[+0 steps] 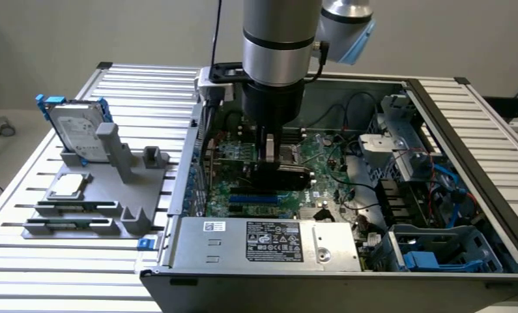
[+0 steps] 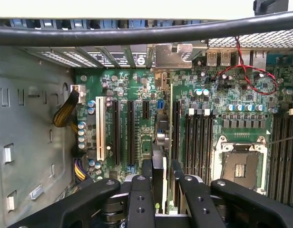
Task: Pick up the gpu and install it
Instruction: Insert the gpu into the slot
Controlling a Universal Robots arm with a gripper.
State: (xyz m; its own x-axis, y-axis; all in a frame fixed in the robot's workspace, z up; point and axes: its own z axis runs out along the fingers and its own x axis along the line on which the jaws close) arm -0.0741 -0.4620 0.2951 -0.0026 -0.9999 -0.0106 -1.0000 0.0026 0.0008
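1. The hand [image 1: 272,155] is pinched narrow on the gpu [image 1: 281,176], with fingers [image 2: 147,172] gripping it from both sides.
2. The gpu is inside the open case [image 1: 328,293]. It's standing on edge just over the green motherboard [image 2: 132,83], lined up with the black slots [image 2: 130,130]. Honestly can't tell if it's seated.
3. In the exterior view, the power supply [image 1: 268,240] is at 6 o'clock from the hand.
4. Out on the desk [image 1: 32,261], around 9 o'clock, a grey rack [image 1: 124,169] holds the hard drive [image 1: 74,130] and the processor chip [image 1: 68,186].
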